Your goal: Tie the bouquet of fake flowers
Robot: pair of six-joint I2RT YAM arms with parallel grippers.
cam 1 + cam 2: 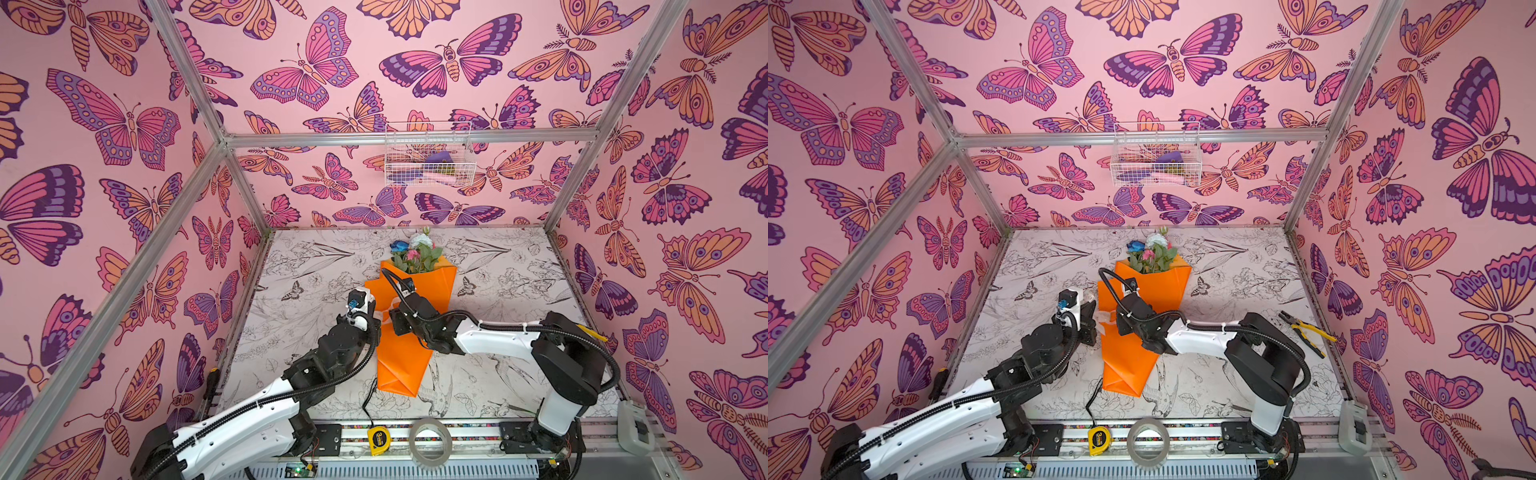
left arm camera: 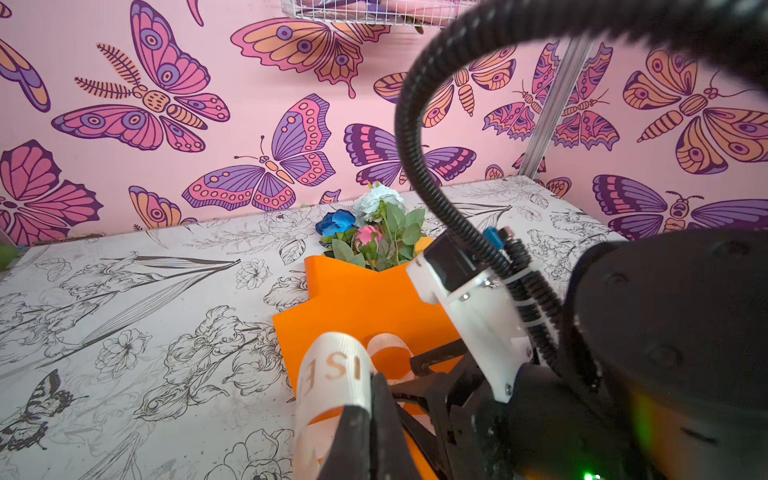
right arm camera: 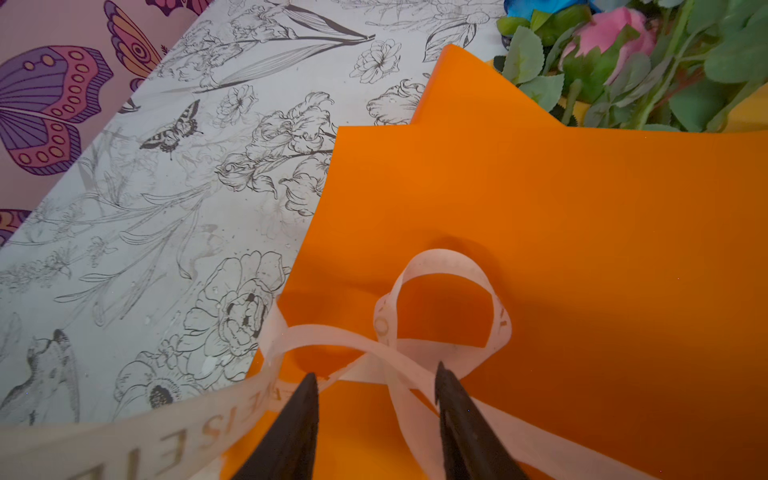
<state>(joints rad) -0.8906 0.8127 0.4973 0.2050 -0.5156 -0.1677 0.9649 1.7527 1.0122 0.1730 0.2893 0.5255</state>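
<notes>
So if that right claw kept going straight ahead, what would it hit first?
Probably the loop of the cream ribbon just ahead of the open right gripper, lying on the orange-wrapped bouquet; depth is hard to judge.

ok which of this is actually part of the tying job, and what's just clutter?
In use: bouquet, ribbon, left gripper shut on the ribbon, right gripper open by its loop.
Lying about: tape measure, tape roll, pliers, wire basket.

Orange-wrapped bouquet (image 2: 365, 307), cream ribbon (image 3: 187, 432) (gold lettering), pink butterfly-print walls (image 1: 374, 83), white tabletop (image 1: 519, 291) with black floral sketches.
</notes>
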